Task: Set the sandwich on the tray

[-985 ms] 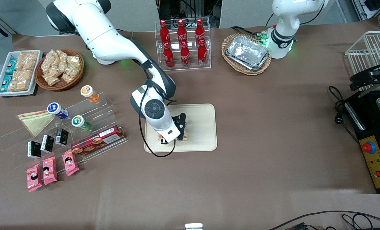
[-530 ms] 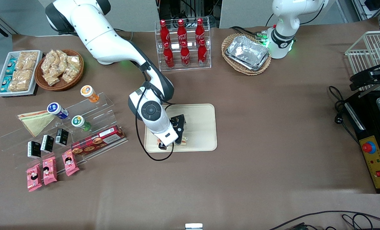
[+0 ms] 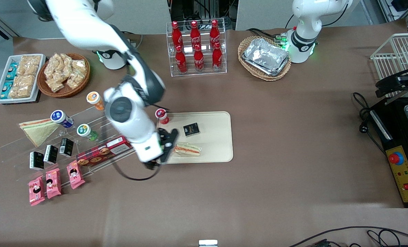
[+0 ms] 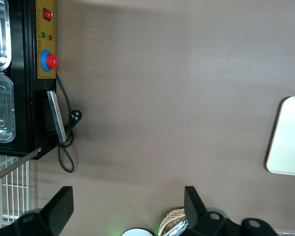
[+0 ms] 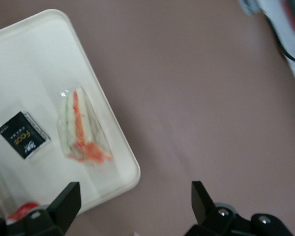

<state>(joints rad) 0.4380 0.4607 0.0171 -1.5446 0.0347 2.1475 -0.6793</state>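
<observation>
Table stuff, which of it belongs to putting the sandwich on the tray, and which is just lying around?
Belongs to the job:
- sandwich, lying on the tray
- tray
- gripper, open, raised beside the tray's edge, holding nothing

Just lying about:
- black packet and red-capped bottle, on the tray
- other sandwich
- cola bottles
- foil trays
- pink snack packs

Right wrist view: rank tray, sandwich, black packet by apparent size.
1. Tray, largest, partly cut off by the frame.
2. Sandwich, lying on the tray.
3. Black packet, smallest, beside the sandwich.
The gripper is open, above the tray's edge nearest the working arm's end.
</observation>
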